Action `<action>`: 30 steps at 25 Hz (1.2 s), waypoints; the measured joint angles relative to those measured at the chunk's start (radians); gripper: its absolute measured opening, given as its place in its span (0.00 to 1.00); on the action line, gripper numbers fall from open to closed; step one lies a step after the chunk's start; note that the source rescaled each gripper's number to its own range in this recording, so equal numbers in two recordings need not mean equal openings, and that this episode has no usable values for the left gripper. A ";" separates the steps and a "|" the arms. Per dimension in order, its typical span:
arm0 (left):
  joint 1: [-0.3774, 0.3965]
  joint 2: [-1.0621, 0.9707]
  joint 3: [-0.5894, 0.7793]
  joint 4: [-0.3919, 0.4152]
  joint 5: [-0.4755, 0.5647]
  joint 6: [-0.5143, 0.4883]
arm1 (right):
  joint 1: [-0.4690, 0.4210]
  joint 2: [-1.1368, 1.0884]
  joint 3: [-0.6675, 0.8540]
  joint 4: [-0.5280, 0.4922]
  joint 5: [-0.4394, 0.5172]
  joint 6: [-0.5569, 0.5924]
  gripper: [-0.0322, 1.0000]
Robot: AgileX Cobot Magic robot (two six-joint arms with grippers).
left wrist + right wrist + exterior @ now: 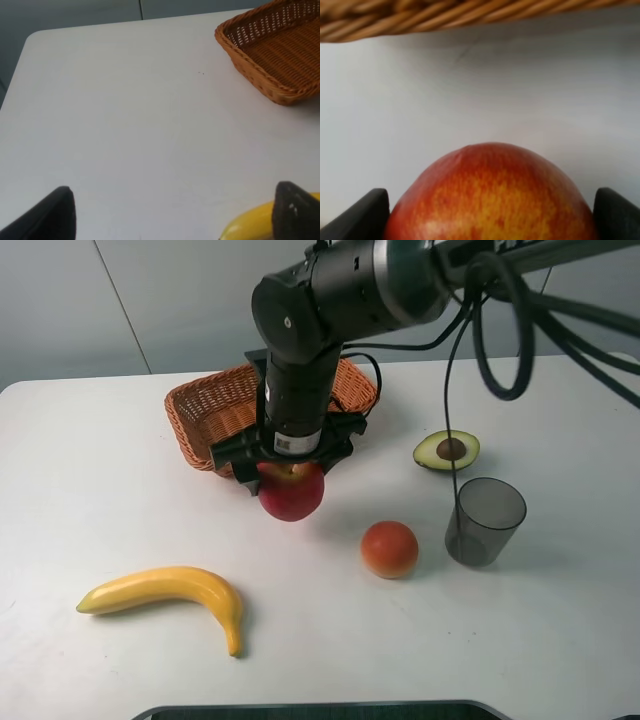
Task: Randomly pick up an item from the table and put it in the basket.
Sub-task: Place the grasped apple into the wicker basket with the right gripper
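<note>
White and plain, the surface (90,500) carries the basket (200,410) at its far side. Just near of the basket's front rim, the apple (292,498) is clasped at its sides by the right hand (290,468), while the left hand (175,192) is spread wide with nothing between its fingers. The grasp appears to be made, though whether the round, red, yellow-streaked apple is clear of the surface cannot be told; a lift and a short carry over the rim are judged to be called for before release.
</note>
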 joint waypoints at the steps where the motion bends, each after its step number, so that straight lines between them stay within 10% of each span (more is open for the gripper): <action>1: 0.000 0.000 0.000 0.000 0.000 0.000 | 0.000 -0.020 0.000 0.000 0.007 -0.017 0.03; 8: 0.000 0.000 0.000 0.000 0.000 0.000 | -0.059 -0.102 -0.048 0.000 0.006 -0.106 0.03; 18: 0.000 0.000 0.000 0.000 0.000 0.000 | -0.130 -0.085 -0.059 -0.042 -0.362 -0.176 0.03; 30: 0.000 0.000 0.000 0.000 0.000 0.002 | -0.148 0.091 -0.059 -0.113 -0.489 -0.176 0.03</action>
